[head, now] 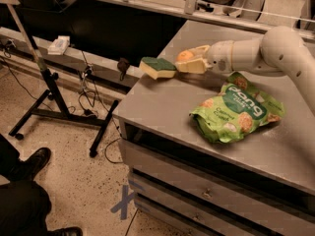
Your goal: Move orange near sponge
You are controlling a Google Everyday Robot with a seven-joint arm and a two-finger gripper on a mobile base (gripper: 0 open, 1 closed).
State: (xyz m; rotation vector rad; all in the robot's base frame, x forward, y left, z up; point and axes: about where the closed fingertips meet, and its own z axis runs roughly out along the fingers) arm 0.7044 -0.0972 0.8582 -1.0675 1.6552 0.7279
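Observation:
The sponge (157, 67), dark green on top with a pale yellow body, lies at the left edge of the grey counter (162, 107). The orange (185, 56) is a small round fruit resting between my gripper's pale fingers just right of the sponge. My gripper (188, 62) reaches in from the right on the white arm (266, 50), opening around the orange, low over the counter and nearly touching the sponge's right end.
A bright green snack bag (236, 109) lies on the counter right of centre. Drawers (197, 191) run below the counter front. A black metal stand (49, 87) and cables are on the floor to the left. A person's shoe (29, 163) is at lower left.

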